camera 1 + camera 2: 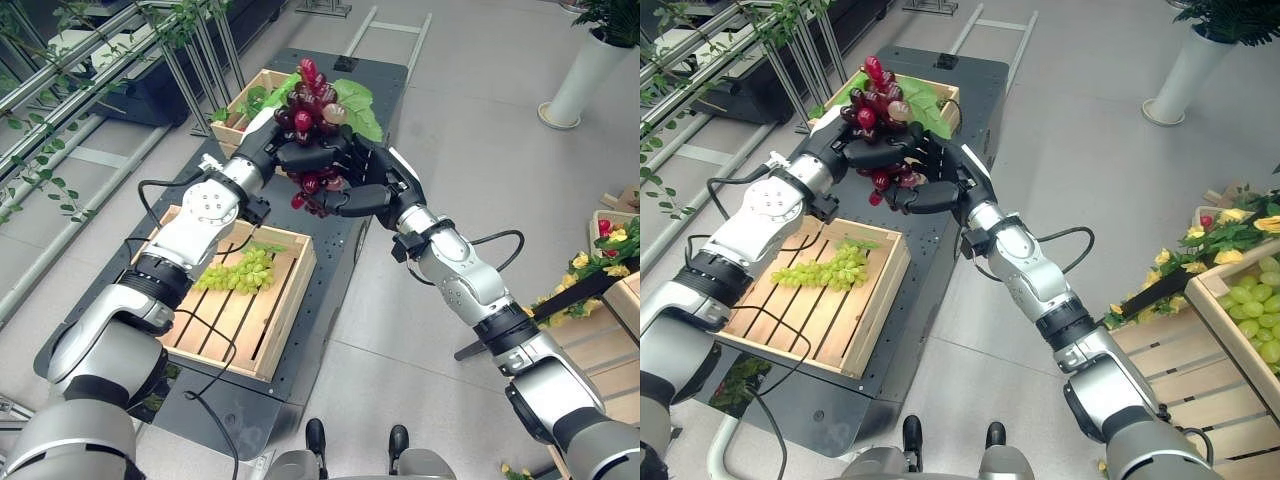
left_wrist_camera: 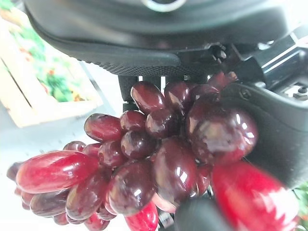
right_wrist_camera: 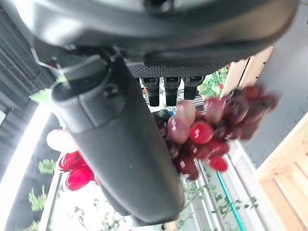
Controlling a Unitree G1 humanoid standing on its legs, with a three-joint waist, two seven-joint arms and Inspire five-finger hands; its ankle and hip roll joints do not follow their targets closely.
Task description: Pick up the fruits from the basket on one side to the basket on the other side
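Near crate (image 1: 290, 300) with a grape bunch (image 1: 240, 272) in it sits on the cart surface (image 1: 330, 250), far crate (image 1: 245, 95) behind it. Both hands meet above and between the crates, left hand (image 1: 262, 148) and right hand (image 1: 372, 185) around the held grape cluster (image 1: 310, 110).

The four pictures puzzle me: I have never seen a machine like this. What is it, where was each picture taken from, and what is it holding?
This is a humanoid robot with two silver-grey arms ending in dark hands. Two pictures come from cameras in its head, looking down; the other two come from cameras on its wrists, very close up. Its left hand and right hand meet around a bunch of red grapes, held in the air between them, as in a handover. Below stands a dark cart carrying two wooden crates: the near crate holds a bunch of green grapes, the far crate holds green leaves. The wrist views show the red grapes close against the fingers.
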